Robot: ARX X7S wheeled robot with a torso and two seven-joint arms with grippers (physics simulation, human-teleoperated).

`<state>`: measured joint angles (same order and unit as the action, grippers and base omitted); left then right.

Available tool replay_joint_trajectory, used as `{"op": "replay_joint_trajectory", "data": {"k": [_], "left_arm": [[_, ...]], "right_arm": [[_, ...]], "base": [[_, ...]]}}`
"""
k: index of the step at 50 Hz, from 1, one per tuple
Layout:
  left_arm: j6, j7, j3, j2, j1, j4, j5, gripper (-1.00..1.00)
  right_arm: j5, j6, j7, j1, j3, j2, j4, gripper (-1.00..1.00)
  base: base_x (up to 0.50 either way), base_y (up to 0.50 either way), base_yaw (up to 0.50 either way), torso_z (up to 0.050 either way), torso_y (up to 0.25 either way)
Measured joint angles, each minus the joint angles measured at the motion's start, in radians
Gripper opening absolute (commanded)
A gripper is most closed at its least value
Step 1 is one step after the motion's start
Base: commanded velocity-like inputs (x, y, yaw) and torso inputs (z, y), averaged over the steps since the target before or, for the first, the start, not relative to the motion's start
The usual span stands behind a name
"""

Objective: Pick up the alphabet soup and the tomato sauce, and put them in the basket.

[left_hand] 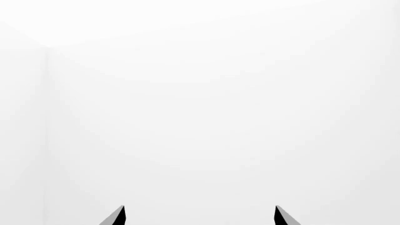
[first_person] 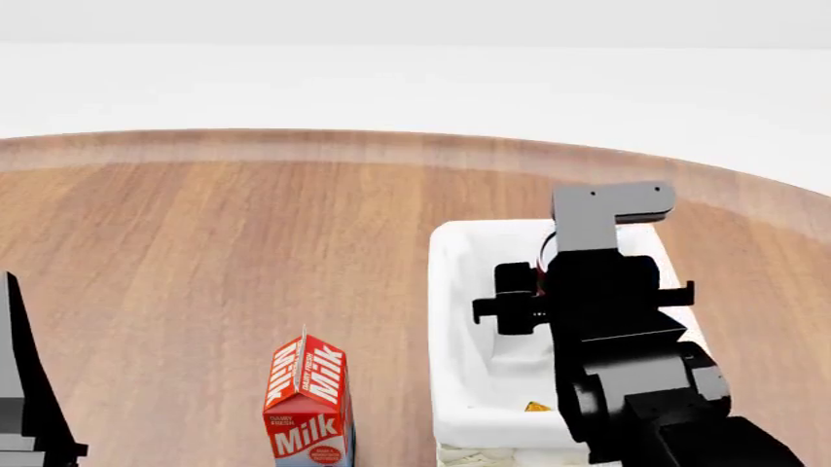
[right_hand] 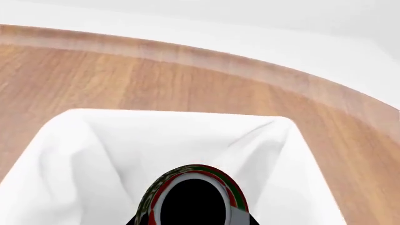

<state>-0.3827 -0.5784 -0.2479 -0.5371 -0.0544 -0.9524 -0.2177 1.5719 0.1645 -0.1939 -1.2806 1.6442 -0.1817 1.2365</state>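
Note:
My right gripper is shut on the tomato sauce, a can with a red and green label, and holds it over the inside of the basket. In the right wrist view the can's dark end faces the camera, with the white cloth liner of the basket below and around it. In the head view only a red sliver of the can shows by the arm. A small yellow-orange scrap shows inside the basket under my right arm; the alphabet soup is otherwise hidden. My left gripper is open and empty, facing a white wall.
A red and white milk carton stands on the wooden table left of the basket. My left arm is at the near left edge. The table's curved far edge runs behind the basket.

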Motion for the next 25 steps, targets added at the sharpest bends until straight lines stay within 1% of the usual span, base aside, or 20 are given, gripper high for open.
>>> {"op": "replay_joint_trajectory", "data": {"k": [22,23,25], "left_arm": [[0.003,-0.006,-0.003,-0.006,-0.003,0.002,-0.003,1.0],[0.003,-0.006,-0.004,-0.006,-0.003,0.003,-0.003,1.0],[0.002,-0.007,-0.005,-0.006,-0.004,0.003,-0.004,1.0]], "right_arm": [[-0.011,0.013,0.031,0.021,-0.03,0.027,0.064,-1.0],[-0.011,0.013,0.031,0.021,-0.031,0.027,0.065,1.0],[-0.02,0.016,0.033,0.021,-0.035,0.028,0.066,1.0]], "base": [[0.0,0.0,0.0,0.0,0.0],[0.0,0.0,0.0,0.0,0.0],[0.0,0.0,0.0,0.0,0.0]]}}
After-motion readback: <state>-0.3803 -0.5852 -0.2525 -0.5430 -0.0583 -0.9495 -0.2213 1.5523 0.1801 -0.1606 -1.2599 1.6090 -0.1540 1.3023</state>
